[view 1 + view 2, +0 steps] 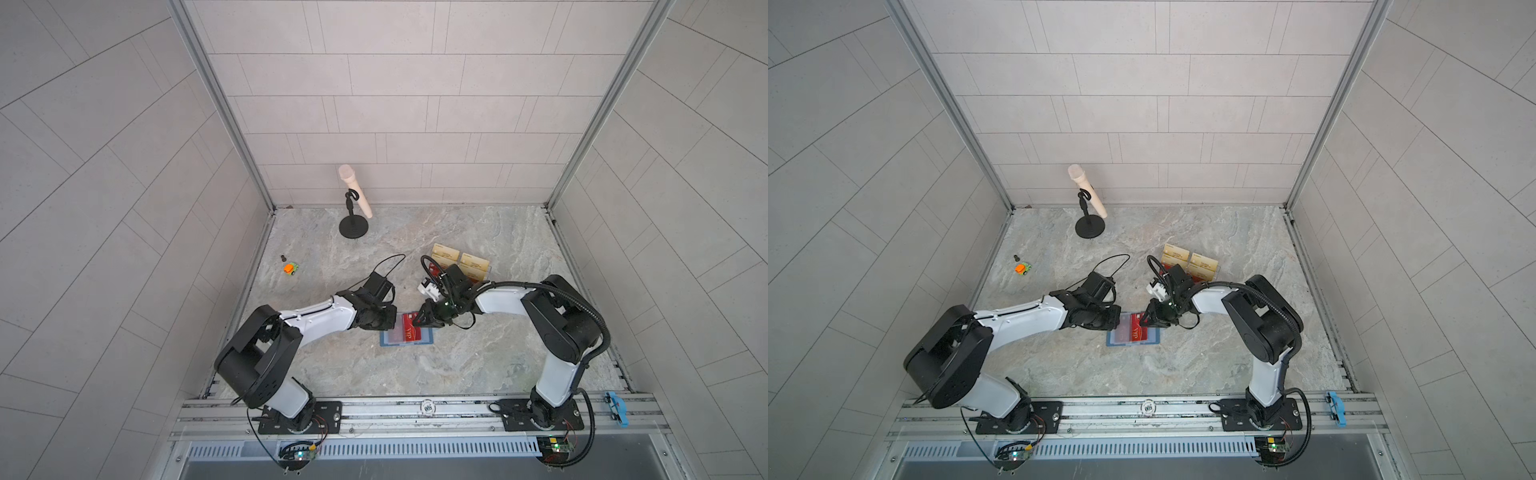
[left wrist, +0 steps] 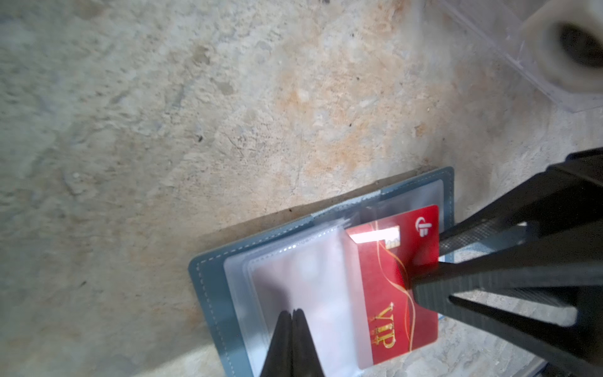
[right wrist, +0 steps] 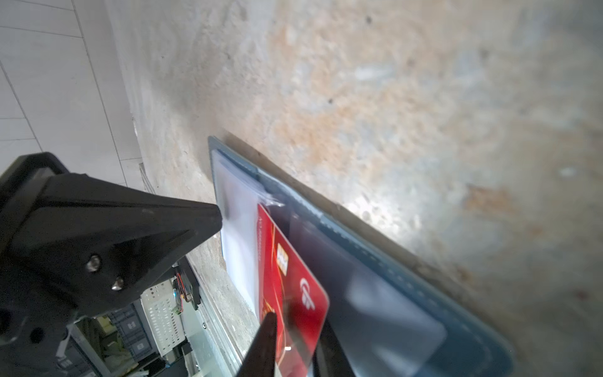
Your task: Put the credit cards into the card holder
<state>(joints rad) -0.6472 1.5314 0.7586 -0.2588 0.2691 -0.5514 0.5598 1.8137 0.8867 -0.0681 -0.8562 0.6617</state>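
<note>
- toy car (image 1: 291, 269), well to the left of the card holder (image 2: 208, 284): small orange and green plastic, no part of this job.
- left gripper (image 2: 291, 315), on the card holder's left page: jaws shut tight with nothing between them, tips pressing down the clear sleeves (image 2: 293, 277), which are milky, glossy and floppy.
- the card holder lies open and flat on the marbled stone table (image 1: 374, 374). it is slate-blue leatherette with pale stitching along the rim and rounded corners.
- red card (image 2: 391, 287), over the card holder's right page: stiff and shiny, with gold "vip" lettering. the edge near the spine is tucked under a sleeve, and the rest sticks out, tilted up. it looks only partly inserted.
- right gripper (image 1: 419, 321), at the card holder's right edge: jaws a little apart around the card's outer edge. this reads as a loose hold, not a pinch.
- clear acrylic stand (image 1: 461, 262), behind and right of the card holder: it holds pale gold cards with a strip of red beneath, likely more cards to fetch.
</note>
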